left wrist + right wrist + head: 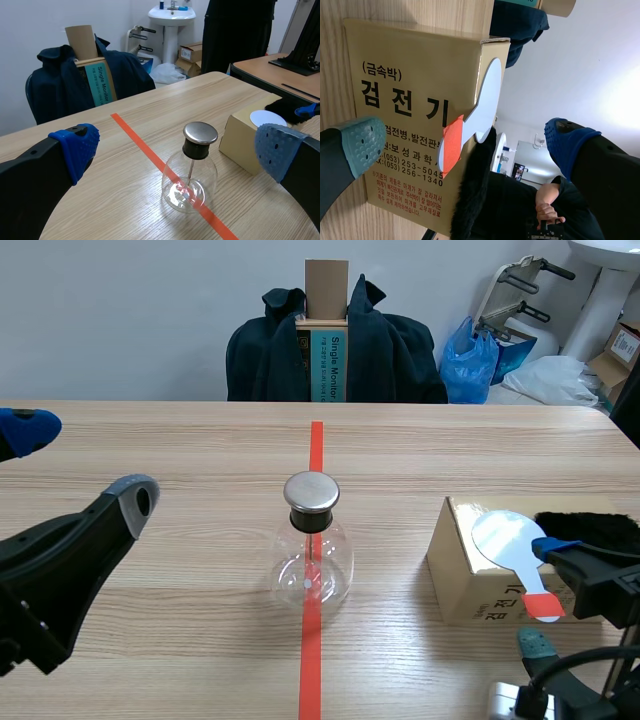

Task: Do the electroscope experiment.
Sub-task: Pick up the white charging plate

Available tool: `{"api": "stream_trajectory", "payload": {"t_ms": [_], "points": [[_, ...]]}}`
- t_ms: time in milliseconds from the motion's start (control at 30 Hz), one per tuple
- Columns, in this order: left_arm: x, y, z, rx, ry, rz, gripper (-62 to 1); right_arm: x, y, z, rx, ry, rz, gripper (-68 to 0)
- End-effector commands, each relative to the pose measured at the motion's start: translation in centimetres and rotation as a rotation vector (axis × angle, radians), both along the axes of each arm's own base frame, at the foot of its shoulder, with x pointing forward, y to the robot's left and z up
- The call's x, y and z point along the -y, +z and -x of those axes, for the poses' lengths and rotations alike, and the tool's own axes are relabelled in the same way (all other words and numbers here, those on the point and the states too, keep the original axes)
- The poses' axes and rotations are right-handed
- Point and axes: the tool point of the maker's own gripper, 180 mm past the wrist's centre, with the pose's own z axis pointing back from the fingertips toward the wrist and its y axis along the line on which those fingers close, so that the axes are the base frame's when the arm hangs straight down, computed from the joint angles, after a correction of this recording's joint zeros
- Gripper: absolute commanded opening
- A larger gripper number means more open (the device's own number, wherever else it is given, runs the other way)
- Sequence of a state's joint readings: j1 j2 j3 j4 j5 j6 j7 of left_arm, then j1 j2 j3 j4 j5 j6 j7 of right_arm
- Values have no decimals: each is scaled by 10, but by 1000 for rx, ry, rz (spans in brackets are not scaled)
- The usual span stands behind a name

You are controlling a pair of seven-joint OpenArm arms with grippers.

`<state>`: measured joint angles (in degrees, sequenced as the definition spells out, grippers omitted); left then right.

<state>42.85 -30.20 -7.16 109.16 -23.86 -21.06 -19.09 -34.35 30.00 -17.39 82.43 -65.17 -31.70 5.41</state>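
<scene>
The left pincer (175,147) is held well above the left side of the worktop, its fingers spread wide with nothing gripped. The right pincer (465,142) is likewise spread, and the orange-red handle of a white paddle (508,540) is seen between its fingers. The paddle is laid on a cardboard box (465,575), next to black fur (590,525). The glass electroscope flask (312,565), capped in metal, is stood upright on the tape line (316,450) at mid-worktop, near the box but apart. Beyond the far edge, a dark jacket (390,355) is draped over a chair.
</scene>
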Motion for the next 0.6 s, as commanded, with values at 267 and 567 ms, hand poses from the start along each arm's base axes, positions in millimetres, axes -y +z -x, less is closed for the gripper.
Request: {"api": "stream_trajectory", "payload": {"t_ms": [267,567], "points": [[3,9,0,26,-11,17,14,6,5,0,17,-35,5,-188],[3,9,0,26,-11,17,14,6,6,-1,20,-35,5,-464]]}}
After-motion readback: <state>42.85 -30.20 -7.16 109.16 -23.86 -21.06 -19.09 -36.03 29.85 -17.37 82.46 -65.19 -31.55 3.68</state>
